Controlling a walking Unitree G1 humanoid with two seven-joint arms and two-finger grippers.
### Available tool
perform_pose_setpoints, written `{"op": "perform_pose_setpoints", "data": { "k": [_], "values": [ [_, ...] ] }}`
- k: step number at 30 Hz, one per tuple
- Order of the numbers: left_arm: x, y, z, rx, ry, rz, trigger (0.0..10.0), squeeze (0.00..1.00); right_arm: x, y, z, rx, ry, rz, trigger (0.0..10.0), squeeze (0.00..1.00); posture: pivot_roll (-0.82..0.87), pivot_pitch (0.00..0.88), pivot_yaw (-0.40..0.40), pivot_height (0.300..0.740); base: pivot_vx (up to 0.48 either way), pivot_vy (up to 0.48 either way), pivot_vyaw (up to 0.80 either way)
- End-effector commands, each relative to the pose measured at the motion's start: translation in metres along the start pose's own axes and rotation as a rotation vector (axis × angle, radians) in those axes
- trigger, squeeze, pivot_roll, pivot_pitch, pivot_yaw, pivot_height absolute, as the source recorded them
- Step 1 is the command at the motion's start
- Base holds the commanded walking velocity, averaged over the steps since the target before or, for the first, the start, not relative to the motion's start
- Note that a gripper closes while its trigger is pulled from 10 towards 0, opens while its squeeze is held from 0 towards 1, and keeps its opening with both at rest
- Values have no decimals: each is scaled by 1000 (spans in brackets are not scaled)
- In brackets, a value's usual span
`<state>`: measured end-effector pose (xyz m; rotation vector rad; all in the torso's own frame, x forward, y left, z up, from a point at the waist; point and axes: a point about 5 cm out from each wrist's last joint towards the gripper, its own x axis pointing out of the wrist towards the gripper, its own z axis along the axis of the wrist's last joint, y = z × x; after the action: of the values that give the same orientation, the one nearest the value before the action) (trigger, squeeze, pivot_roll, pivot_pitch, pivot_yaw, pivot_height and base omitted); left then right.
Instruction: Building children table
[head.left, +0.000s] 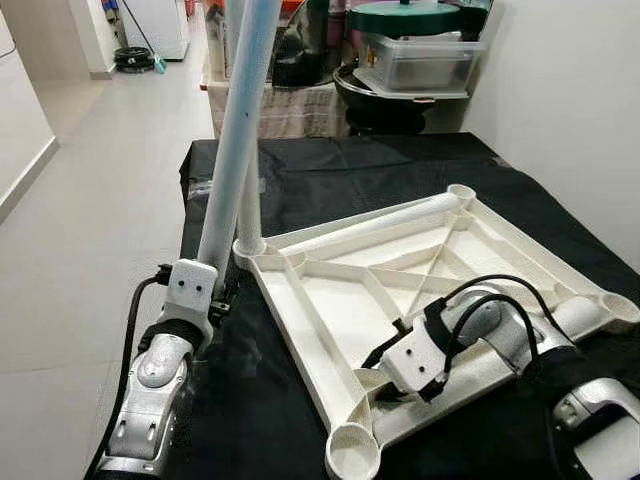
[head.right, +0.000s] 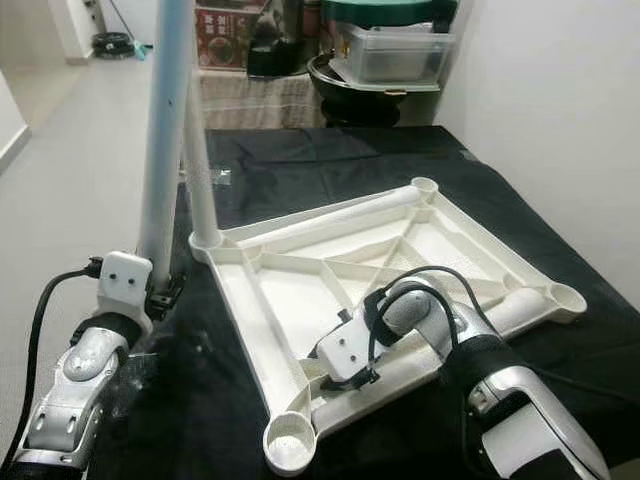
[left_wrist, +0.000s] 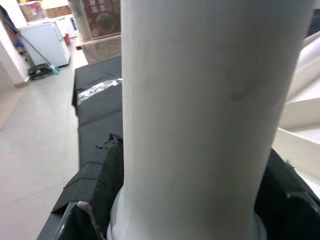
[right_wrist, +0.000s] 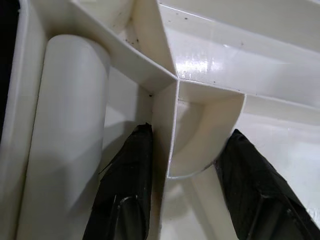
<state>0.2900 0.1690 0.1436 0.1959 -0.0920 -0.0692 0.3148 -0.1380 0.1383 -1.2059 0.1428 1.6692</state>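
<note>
Looking down through the head camera, I see the white plastic tabletop (head.left: 400, 300) lying upside down on the black cloth (head.left: 330, 170), its ribbed underside facing up across the centre and right of the frame. Round leg sockets sit at its corners; the nearest one (head.left: 353, 452) is at the bottom centre.

One white table leg (head.left: 250, 205) stands upright in the socket at the tabletop's left corner. A second white leg (head.left: 240, 120) rises steeply from lower left to the top of the frame, just in front of the standing one. My left gripper (head.left: 205, 300) has it by its lower end, at the left edge of the cloth; in the left wrist view the black pads (left_wrist: 97, 180) sit tight against both sides of the tube, so the jaws are pinching that leg.

My right gripper (right_wrist: 185, 170) is down on the near edge of the tabletop, lower right of centre in the head view. In the right wrist view its two black fingers (right_wrist: 127, 185) are spread, straddling an upright rib (right_wrist: 165, 125) and a curved wall beside it, with a white tube (right_wrist: 65, 130) lying alongside.

Beyond the cloth, at the top of the frame, a clear lidded plastic box (head.left: 415, 60) sits among clutter.
</note>
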Motion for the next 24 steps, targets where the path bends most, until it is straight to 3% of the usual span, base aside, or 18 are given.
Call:
{"op": "perform_pose_setpoints", "data": {
  "k": [1,3,5,10,15,16,18,19,20,21,24],
  "values": [
    [2,-2,2,3,-16,-5,10000,0,-9,-32,3,79,-25,-292,10000,1000,47,0,-82,740,0,0,0],
    [2,-2,2,3,-16,-5,10000,0,-9,-32,3,79,-25,-292,10000,1000,47,0,-82,740,0,0,0],
    [2,-2,2,4,-15,-3,10000,0,-14,-46,-2,190,-48,-452,10000,1000,47,0,-82,740,0,0,0],
    [1,0,2,3,-15,2,10000,0,-23,-55,-11,312,-70,-620,10000,1000,52,0,-81,740,0,0,0],
    [1,2,2,5,-18,5,10000,0,-29,-50,-15,328,-68,-611,10000,1000,52,0,-79,740,0,0,0],
    [1,3,3,5,-21,8,10000,0,-40,-48,-14,359,-121,-601,10000,1000,48,0,-78,740,0,0,0],
    [1,3,3,4,-23,10,10000,0,-45,-51,-13,376,-141,-624,10000,1000,48,0,-78,740,0,0,0],
    [1,3,5,0,-28,10,10000,0,-56,-59,-11,418,-187,-706,10000,1000,45,0,-76,740,0,0,0],
    [1,3,5,0,-28,10,10000,0,-56,-59,-11,418,-187,-706,10000,1000,45,0,-76,740,0,0,0],
    [1,-1,10,-15,-57,-3,10000,0,-78,-79,-10,519,-286,-954,10000,1000,45,0,-74,740,0,0,0],
    [1,-2,13,-22,-70,-8,10000,0,-87,-86,-10,569,-328,-1056,10000,1000,45,0,-74,740,0,0,0]
  ]
}}
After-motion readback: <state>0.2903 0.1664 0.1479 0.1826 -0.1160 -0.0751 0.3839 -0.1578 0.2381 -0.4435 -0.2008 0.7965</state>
